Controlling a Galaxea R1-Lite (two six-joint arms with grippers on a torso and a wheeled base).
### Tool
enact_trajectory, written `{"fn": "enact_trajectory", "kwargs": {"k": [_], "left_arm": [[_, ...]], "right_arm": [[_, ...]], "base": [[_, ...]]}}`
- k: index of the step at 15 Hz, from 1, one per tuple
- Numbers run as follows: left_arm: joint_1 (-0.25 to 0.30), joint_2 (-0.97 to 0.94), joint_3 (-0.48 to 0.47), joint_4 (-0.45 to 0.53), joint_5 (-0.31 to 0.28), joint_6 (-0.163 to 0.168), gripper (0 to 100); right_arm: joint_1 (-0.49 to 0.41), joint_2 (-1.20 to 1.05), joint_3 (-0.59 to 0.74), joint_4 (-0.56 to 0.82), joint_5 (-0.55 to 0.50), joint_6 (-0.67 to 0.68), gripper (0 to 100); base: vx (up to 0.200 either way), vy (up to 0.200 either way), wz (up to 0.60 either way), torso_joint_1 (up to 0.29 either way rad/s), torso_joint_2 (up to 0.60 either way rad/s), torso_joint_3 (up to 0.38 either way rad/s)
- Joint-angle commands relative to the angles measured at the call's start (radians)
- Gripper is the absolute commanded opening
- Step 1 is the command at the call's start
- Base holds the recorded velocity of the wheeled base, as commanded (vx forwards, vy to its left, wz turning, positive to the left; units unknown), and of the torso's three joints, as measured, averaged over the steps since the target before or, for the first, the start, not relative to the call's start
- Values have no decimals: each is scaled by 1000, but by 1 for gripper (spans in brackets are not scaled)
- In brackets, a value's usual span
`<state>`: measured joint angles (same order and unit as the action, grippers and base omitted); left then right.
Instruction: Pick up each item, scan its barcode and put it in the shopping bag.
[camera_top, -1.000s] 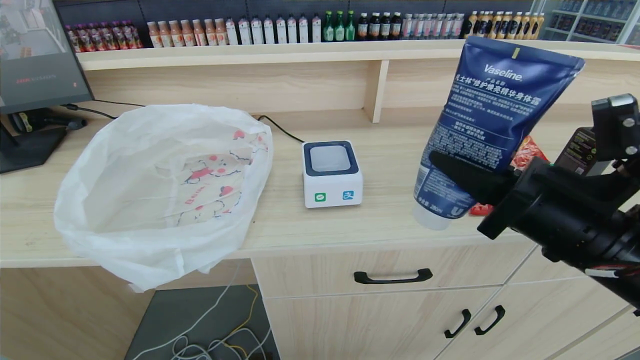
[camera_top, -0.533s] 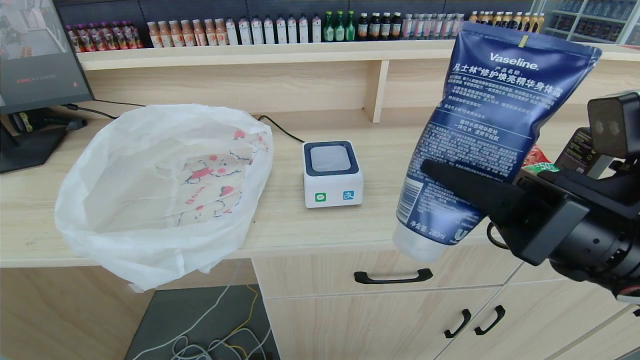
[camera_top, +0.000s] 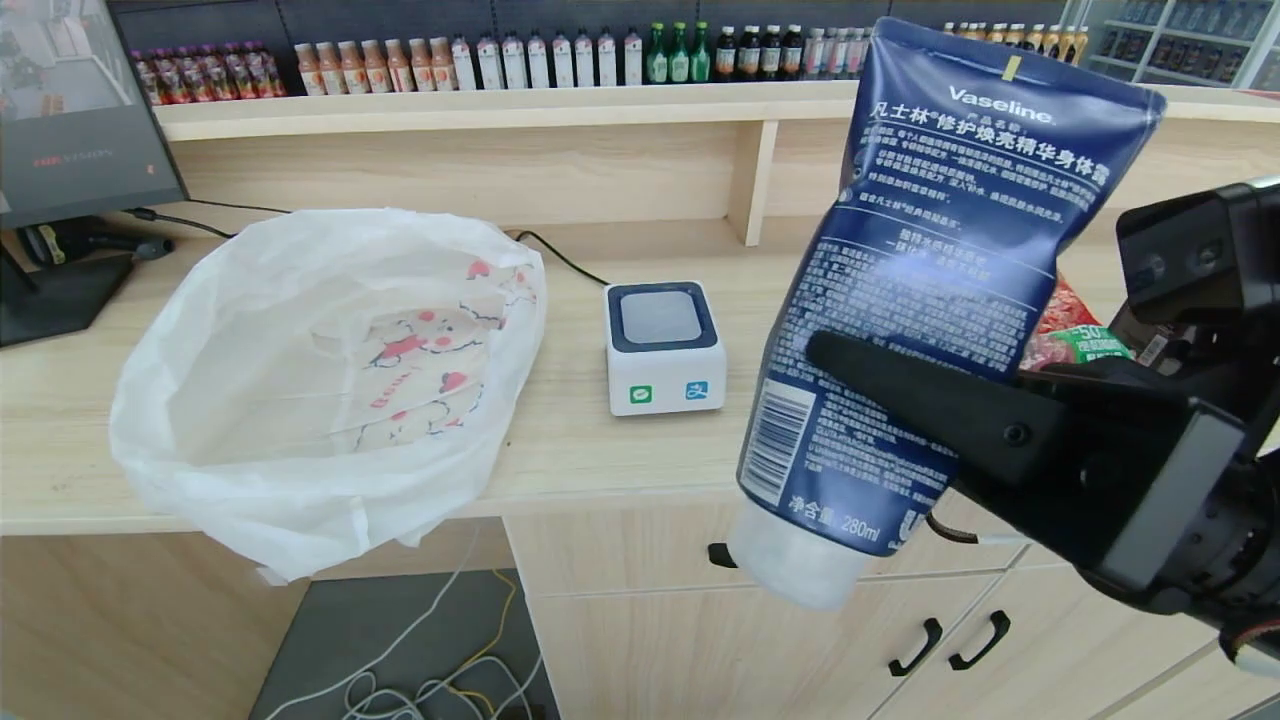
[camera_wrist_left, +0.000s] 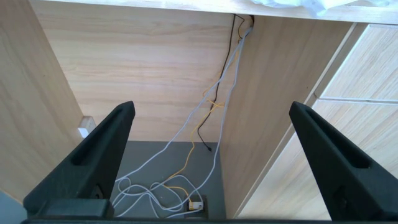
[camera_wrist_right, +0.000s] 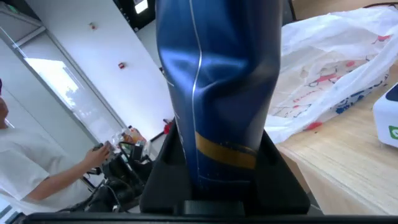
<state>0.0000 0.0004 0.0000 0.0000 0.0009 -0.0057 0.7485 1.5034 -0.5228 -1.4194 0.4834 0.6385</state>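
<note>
A blue lotion tube (camera_top: 930, 290) hangs cap down in the air, tilted, off the counter's front edge to the right of the scanner. My right gripper (camera_top: 850, 365) is shut on its lower half; one black finger (camera_top: 920, 400) crosses its printed face. A barcode (camera_top: 785, 440) shows near the cap. In the right wrist view the tube (camera_wrist_right: 217, 87) stands clamped in the right gripper (camera_wrist_right: 221, 155). The white scanner (camera_top: 663, 345) sits mid-counter, and the open white shopping bag (camera_top: 320, 370) lies at its left. My left gripper (camera_wrist_left: 211, 112) is open and holds nothing, low beside the cabinet.
A red snack packet (camera_top: 1075, 330) lies on the counter behind the right arm. A monitor (camera_top: 75, 110) and a handheld scanner (camera_top: 90, 243) stand far left. A raised shelf (camera_top: 600, 105) backs the counter. Cables (camera_wrist_left: 180, 180) trail on the floor under it.
My right gripper has carried the tube up and to the left, nearer the camera, past the counter's front edge. The barcode has come into view.
</note>
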Motion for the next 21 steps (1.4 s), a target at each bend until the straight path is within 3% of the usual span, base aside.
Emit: {"fn": "enact_trajectory", "kwargs": {"k": [1, 3, 21], "left_arm": [[0, 0, 0, 0, 1, 0, 100], [0, 0, 0, 0, 1, 0, 100], [0, 0, 0, 0, 1, 0, 100]], "right_arm": [[3, 72, -3, -66, 0, 26, 0], [6, 126, -2, -151, 0, 59, 0], [14, 123, -14, -151, 0, 38, 0]], "base": [[0, 0, 0, 0, 0, 0], [0, 0, 0, 0, 0, 0], [0, 0, 0, 0, 0, 0]]}}
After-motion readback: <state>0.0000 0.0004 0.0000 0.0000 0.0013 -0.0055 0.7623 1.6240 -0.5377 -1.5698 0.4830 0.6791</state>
